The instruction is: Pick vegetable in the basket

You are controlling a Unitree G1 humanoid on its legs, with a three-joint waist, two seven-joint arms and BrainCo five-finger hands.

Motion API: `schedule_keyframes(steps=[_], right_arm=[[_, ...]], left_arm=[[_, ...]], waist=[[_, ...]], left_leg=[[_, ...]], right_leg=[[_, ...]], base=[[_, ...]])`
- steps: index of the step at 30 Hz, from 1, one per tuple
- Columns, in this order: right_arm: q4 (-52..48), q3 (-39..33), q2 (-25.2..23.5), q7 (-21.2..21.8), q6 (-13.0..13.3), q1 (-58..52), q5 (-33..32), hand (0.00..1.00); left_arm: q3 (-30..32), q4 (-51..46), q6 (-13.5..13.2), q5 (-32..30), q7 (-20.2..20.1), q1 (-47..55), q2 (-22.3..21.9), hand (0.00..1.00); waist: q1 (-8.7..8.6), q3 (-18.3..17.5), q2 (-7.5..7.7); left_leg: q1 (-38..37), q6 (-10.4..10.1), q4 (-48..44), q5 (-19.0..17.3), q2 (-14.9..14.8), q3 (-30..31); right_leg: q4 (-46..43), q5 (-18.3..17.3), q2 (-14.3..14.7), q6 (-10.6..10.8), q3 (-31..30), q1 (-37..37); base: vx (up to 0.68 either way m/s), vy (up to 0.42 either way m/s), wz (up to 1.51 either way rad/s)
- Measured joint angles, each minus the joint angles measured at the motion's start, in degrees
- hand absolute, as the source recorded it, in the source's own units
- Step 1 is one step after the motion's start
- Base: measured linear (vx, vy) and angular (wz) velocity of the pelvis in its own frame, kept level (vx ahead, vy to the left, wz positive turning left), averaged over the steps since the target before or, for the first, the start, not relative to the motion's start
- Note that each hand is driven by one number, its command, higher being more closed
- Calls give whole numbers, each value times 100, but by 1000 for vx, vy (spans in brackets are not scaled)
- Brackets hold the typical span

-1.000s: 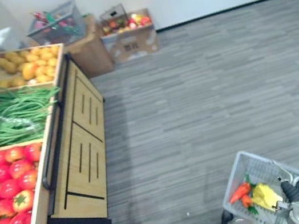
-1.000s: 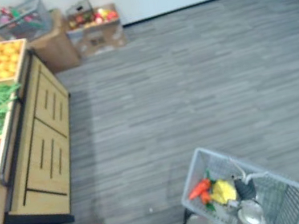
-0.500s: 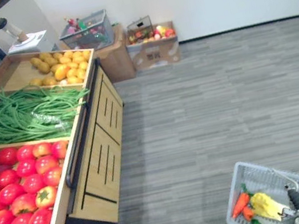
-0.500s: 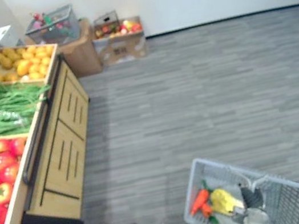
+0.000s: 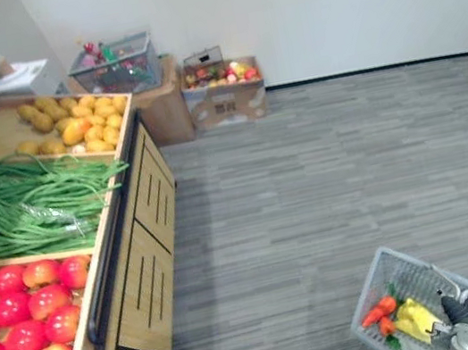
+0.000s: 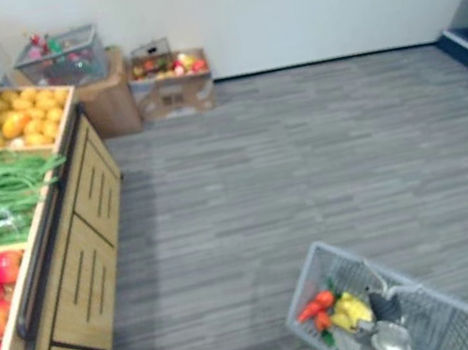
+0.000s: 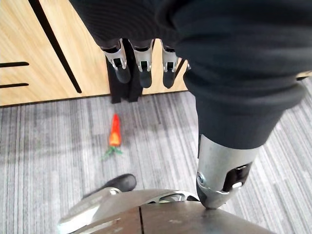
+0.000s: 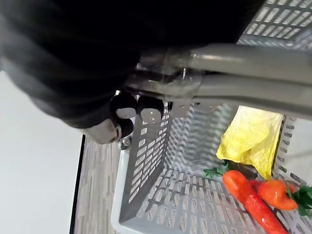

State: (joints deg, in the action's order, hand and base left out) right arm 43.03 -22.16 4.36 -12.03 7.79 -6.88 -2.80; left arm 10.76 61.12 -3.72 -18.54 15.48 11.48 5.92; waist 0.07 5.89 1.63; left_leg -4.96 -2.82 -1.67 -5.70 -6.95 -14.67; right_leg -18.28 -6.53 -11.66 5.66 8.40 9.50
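Note:
A grey plastic basket (image 5: 373,285) hangs low at the right, above the floor. My right hand (image 5: 458,310) is shut on its metal handle (image 8: 234,61), with the fingers (image 8: 127,111) curled under the bars. Inside lie two orange carrots (image 8: 251,201) and a yellow pepper (image 8: 253,139). My left hand (image 7: 141,66) hangs open and holds nothing, near the foot of the wooden stand. Below it an orange carrot (image 7: 115,134) with a green top lies on the grey floor.
A wooden produce stand (image 5: 142,245) runs along the left with red tomatoes (image 5: 22,312), green beans (image 5: 21,203) and yellow potatoes (image 5: 71,122). Cardboard boxes of produce (image 5: 223,86) and a wire basket (image 5: 115,64) stand by the back wall. Grey floor (image 5: 324,168) stretches right.
The whole picture has shifted with the camera, and the carrot on the floor has left the eye views' lower edge. My right hand keeps its hold on the basket's handle.

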Motion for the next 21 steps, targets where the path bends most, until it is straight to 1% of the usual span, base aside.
schedule_keyframes(steps=[1, 2, 3, 4, 5, 6, 7, 8, 9, 10, 12, 13, 14, 16, 19, 20, 21], right_arm=[[18, -10, -25, 0, 0, -25, -1, 100], [54, -61, -79, 1, 1, -82, -2, 100], [204, -230, -35, -5, -21, -41, -8, 100], [238, -263, -18, -15, -18, -51, -13, 100], [298, -358, 24, -15, -20, -44, -43, 100], [313, -431, 34, 5, -20, -99, -48, 100], [342, -446, 30, 5, -19, -124, -49, 100], [442, -455, 31, 13, -11, -161, -89, 100], [513, -459, 36, 14, 0, -166, -170, 100], [682, -482, 25, 12, 29, -154, -234, 100], [808, -490, 20, 14, 65, -116, -258, 100], [1024, -514, 12, 12, 160, -105, -293, 100], [1062, -525, 8, 12, 173, -103, -298, 100], [1418, -649, -44, 16, 278, -74, -415, 100], [1755, -739, -98, 67, 326, -53, -505, 100], [1899, -857, -105, 104, 339, -53, -542, 100], [2009, -940, -105, 112, 338, -50, -631, 100]], left_arm=[[28, -2, -1, 13, -2, -13, 4, 0], [106, 9, -5, 32, -11, -70, 58, 0], [208, 39, -13, 42, -17, -129, -82, 0], [278, 37, -35, 44, -15, -124, -179, 0], [427, 40, -72, 66, -16, -130, -324, 0], [530, 41, -77, 229, -33, -118, -418, 0], [566, 40, -80, 267, -44, -109, -434, 0], [650, 40, -113, 322, -83, -96, -444, 0], [680, 38, -121, 429, -94, -90, -443, 0], [799, 37, -124, 578, -126, -79, -442, 0], [874, 42, -128, 772, -130, -57, -446, 0], [941, 49, -130, 1080, -135, -23, -451, 0], [948, 49, -131, 1130, -138, -20, -450, 0], [994, 68, -138, 1410, -233, -18, -447, 0], [981, 236, -231, 1690, -295, -56, -418, 0], [968, 285, -248, 1847, -342, -55, -399, 0], [942, 300, -262, 1870, -373, -55, -387, 0]], waist=[[-5, -14, 37], [-63, -16, 218], [-78, 33, -15], [-74, 27, -78], [-46, 24, -273], [-50, 27, -381], [-50, 29, -396], [-49, 28, -393], [-46, 20, -377], [18, 8, -330], [19, 2, -321], [19, -18, -292], [19, -21, -292], [22, -36, -278], [10, -41, -216], [8, -67, -195], [10, -68, -189]], left_leg=[[13, -37, -4, 6, 29, 53], [34, -151, -28, -44, 148, 204], [16, -266, -30, -37, -5, 320], [57, -281, -29, -33, -62, 336], [79, -332, -30, -5, -171, 413], [84, -399, -17, 36, -244, 497], [76, -442, 3, 68, -280, 539], [75, -505, 49, 118, -361, 618], [78, -514, 69, 124, -400, 619], [81, -564, 162, 162, -458, 628], [82, -565, 187, 164, -460, 630], [72, -564, 217, 165, -425, 634], [70, -563, 220, 165, -417, 633], [39, -559, 263, 167, -338, 595], [-20, -556, 270, 169, -269, 565], [-51, -555, 272, 169, -246, 541], [-101, -555, 282, 169, -236, 507]], right_leg=[[330, 117, 41, 114, -107, -62], [612, 298, 20, 275, -297, -103], [545, 263, 94, 233, -138, -186], [621, 249, 151, 212, -72, -206], [767, 261, 255, 194, 54, -313], [905, 269, 351, 177, 208, -449], [982, 271, 390, 161, 275, -524], [1127, 286, 473, 125, 430, -674], [1189, 295, 514, 111, 482, -711], [1346, 341, 588, 46, 591, -791], [1409, 361, 596, 39, 632, -826], [1542, 411, 593, 60, 679, -914], [1561, 423, 594, 70, 682, -927], [1795, 560, 561, 88, 674, -1035], [2041, 693, 531, 109, 645, -1181], [2124, 737, 518, 120, 626, -1235], [2186, 767, 515, 132, 607, -1295]], base=[[152, -207, 54], [149, -210, 63], [182, -238, 60], [139, -167, 37], [115, -155, 36], [98, -152, 40], [77, -132, 54], [54, -99, 43], [58, -114, 47], [33, -72, 28], [22, -26, 18], [19, 7, 12], [26, 21, 11], [22, 45, -1], [17, 46, -7], [16, 44, -7], [2, 33, -10]])
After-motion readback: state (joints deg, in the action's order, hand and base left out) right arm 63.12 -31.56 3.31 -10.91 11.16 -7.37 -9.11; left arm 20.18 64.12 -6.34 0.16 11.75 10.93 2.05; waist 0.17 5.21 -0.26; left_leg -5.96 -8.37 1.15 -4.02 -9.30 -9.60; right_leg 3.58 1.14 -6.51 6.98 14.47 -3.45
